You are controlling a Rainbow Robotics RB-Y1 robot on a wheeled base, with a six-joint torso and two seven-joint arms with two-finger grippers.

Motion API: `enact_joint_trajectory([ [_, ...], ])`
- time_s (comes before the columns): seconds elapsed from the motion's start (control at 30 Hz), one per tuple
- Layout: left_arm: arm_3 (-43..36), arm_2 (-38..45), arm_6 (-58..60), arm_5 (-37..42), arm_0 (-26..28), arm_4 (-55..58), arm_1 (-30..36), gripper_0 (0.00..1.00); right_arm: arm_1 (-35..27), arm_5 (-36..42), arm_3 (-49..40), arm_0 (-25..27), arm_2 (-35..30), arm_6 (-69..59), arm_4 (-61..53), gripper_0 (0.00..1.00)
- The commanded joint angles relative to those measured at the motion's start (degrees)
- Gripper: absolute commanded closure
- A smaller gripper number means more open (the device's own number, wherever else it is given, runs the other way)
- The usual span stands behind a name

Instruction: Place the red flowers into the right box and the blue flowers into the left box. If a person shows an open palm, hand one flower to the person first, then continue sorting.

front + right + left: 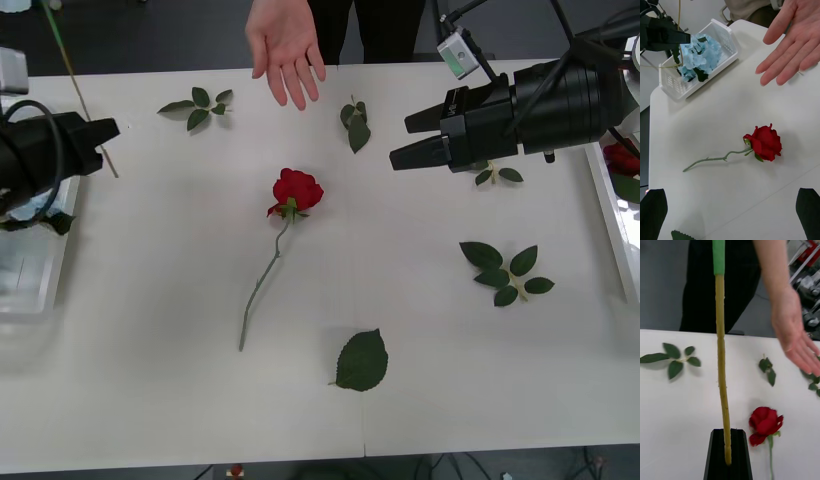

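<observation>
White table (180, 400) spreads before us, with dark floor beyond its far edge. At that far edge a person's open palm (287, 45) reaches over the surface, flat, fingers spread and pointing toward us.

Our right gripper (398, 140) hangs above the right half of the table, level and pointing left, its black fingers parted with nothing between them. From its wrist camera the two fingertips sit at the lower corners, and a red rose (765, 143) lies on the table between and beyond them, near the palm (793, 41).

Our left gripper (112, 130) is over the left edge of the table, above the left box (30, 290), fingers closed on a long yellowish stem (721, 371) that rises away from it and turns green at the far end. From the right wrist camera, pale-blue flowers (696, 56) fill that box (673, 88) under the gripper.

That rose (297, 190) lies mid-table, bloom toward the person, its stem trailing toward us. Open surface surrounds it on every side. Loose leaf sprigs (200, 105) dot the far and right parts, and one large leaf (362, 360) lies near the front edge. Another red bloom (622, 160) rests in the right box (606, 215) at the table's right edge.
</observation>
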Motion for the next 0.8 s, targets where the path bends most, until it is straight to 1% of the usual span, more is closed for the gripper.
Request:
enact_joint_trajectory([
  [0.03,2.4,11.5,-0.2,8.9,5.3,1.2,6.1,1.0,-1.1,-0.2,-0.5,-2.3,0.1,2.6,-0.8,0.0],
  [0.1,3.9,14.1,-0.5,11.8,5.9,2.3,7.0,1.0,-1.1,-0.3,-0.4,-2.3,0.1,2.6,-0.8,0.0],
  [0.2,7.1,19.2,-2.2,19.0,7.0,4.4,8.3,1.0,-1.1,-0.3,-0.5,-2.4,0.1,2.7,-0.9,0.0],
  [0.23,7.6,19.9,-3.0,19.8,7.0,4.3,8.5,1.0,-1.1,-0.3,-0.5,-2.3,0.1,2.7,-1.0,0.0],
  [0.3,11.1,24.0,-7.6,23.6,8.6,4.1,8.7,1.0,-1.1,-0.3,-0.5,-2.3,0.1,2.9,-1.0,0.0],
  [0.4,15.1,27.2,-12.6,27.0,10.0,5.3,8.7,1.0,-1.2,-0.2,-0.5,-2.4,0.1,2.8,-1.0,0.0],
  [0.63,24.0,33.2,-24.9,30.9,14.0,5.3,8.7,1.0,-1.1,-0.3,-0.5,-2.3,0.1,2.9,-0.9,0.0],
  [0.8,31.2,34.4,-31.4,30.5,16.5,4.4,8.8,1.0,-1.2,-0.2,-0.4,-2.3,0.1,3.1,-0.9,0.0],
])
